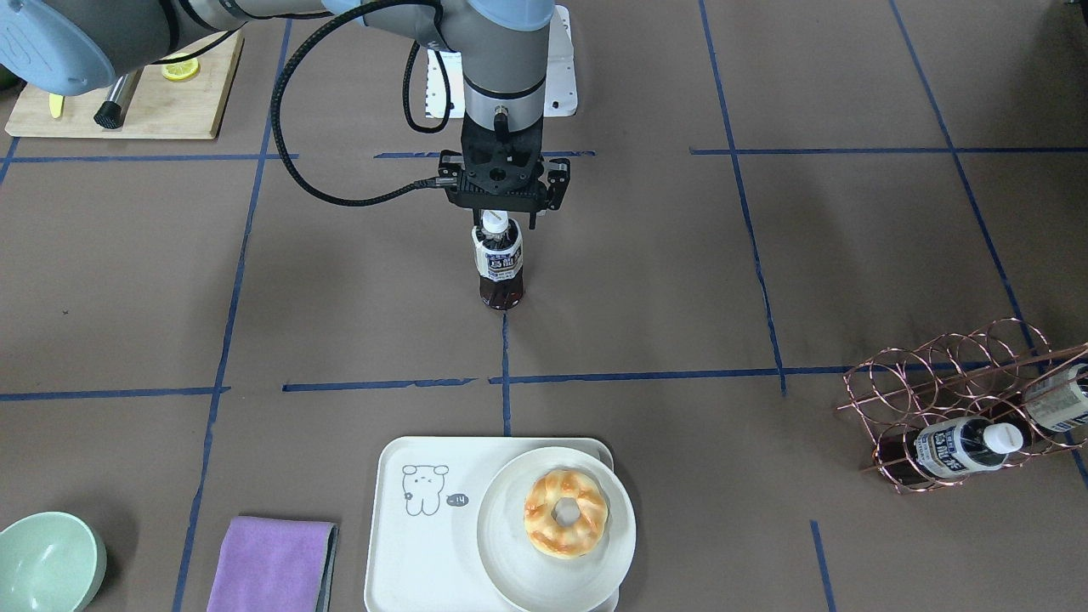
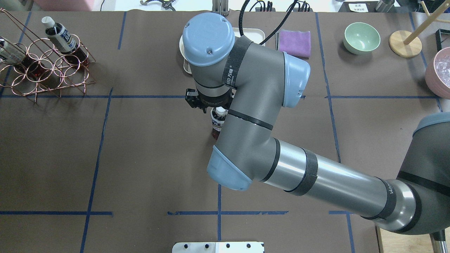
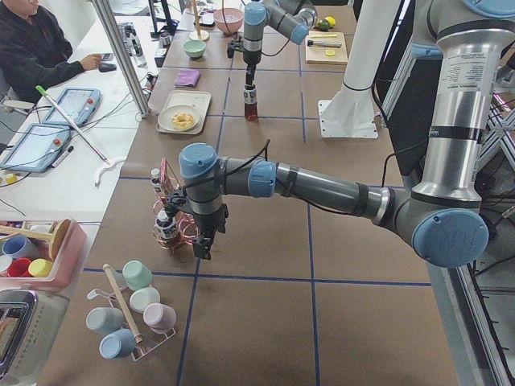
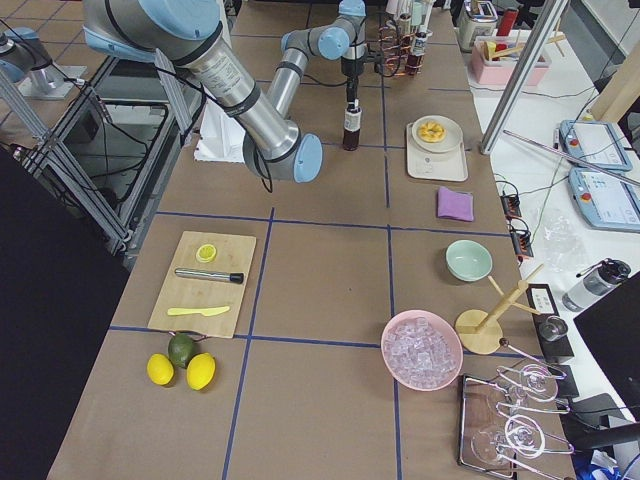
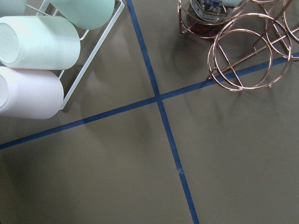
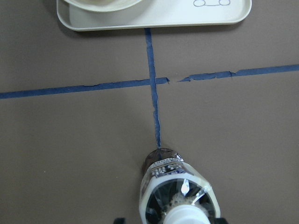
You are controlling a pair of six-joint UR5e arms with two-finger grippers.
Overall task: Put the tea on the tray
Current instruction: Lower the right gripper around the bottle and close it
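Observation:
A tea bottle [image 1: 499,259] stands upright on the brown table at a tape line; it also shows in the right wrist view [image 6: 177,191]. My right gripper [image 1: 503,223] hangs straight over it, its jaws either side of the white cap and apart from it, open. The cream tray [image 1: 408,552] with the bear drawing lies further out toward the operators' edge, also in the right wrist view [image 6: 187,16]. My left gripper [image 3: 201,249] hovers beside the copper rack [image 3: 173,225]; it is open.
A round white plate [image 1: 510,544] with a ring pastry [image 1: 565,512] takes up the tray's right half. The copper wire rack [image 1: 935,382] holds two more bottles [image 1: 960,446]. A purple cloth [image 1: 272,565] and a green bowl [image 1: 47,565] lie beside the tray. A cutting board [image 1: 161,106] is near the robot.

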